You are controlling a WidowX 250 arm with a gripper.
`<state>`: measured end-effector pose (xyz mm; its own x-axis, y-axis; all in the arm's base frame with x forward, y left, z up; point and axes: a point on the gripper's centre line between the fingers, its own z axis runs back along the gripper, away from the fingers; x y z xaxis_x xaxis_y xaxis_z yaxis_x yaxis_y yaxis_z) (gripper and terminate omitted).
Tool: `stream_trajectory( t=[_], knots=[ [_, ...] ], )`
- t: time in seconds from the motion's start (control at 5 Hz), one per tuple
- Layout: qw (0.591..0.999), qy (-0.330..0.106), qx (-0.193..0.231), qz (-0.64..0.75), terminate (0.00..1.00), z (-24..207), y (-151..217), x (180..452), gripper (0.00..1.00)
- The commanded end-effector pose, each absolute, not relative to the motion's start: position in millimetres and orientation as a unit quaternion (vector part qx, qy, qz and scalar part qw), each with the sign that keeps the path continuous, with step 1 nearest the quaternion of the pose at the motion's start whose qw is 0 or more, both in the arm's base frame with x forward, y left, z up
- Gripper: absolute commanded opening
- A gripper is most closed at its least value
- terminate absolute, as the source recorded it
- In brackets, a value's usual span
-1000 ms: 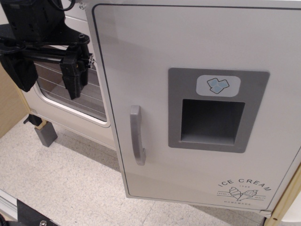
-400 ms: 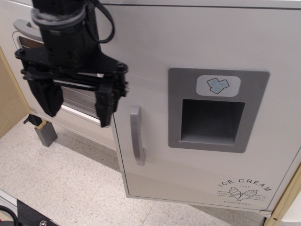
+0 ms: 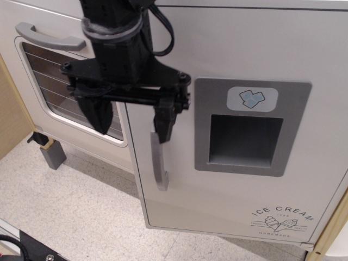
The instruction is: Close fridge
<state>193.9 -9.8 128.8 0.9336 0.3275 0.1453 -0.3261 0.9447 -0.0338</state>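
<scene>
The fridge door (image 3: 239, 49) is large and off-white, with a vertical grey handle (image 3: 159, 166), a grey ice-dispenser recess (image 3: 244, 140) under a blue ice-cube sticker (image 3: 252, 98), and "ICE CREAM" print (image 3: 283, 220) at the lower right. The door stands swung out toward the camera, its left edge overlapping the oven. My black gripper (image 3: 132, 121) hangs open and empty in front of the door's left edge. Its right finger (image 3: 165, 120) covers the top of the handle; its left finger (image 3: 99, 113) is over the oven window.
The oven door (image 3: 32, 76) with a wire-rack window (image 3: 54, 89) and a horizontal grey handle (image 3: 49, 37) is at the left. A grey foot (image 3: 53, 155) stands on the speckled floor (image 3: 81, 212). A wooden panel (image 3: 10, 119) lines the far left.
My gripper has moved right, from in front of the oven window to in front of the fridge door's left edge and handle top. It stays open. The door looks unchanged.
</scene>
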Motion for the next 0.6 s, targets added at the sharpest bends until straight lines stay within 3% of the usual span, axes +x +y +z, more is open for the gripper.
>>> stream_trajectory(
  t=[0.0,0.4],
  knots=[
    [0.976,-0.114,-0.046,0.182,0.0,132.8,-13.6,222.8,1.0],
    [0.969,-0.14,-0.036,0.2,0.0,136.5,-15.0,250.9,1.0]
  ],
)
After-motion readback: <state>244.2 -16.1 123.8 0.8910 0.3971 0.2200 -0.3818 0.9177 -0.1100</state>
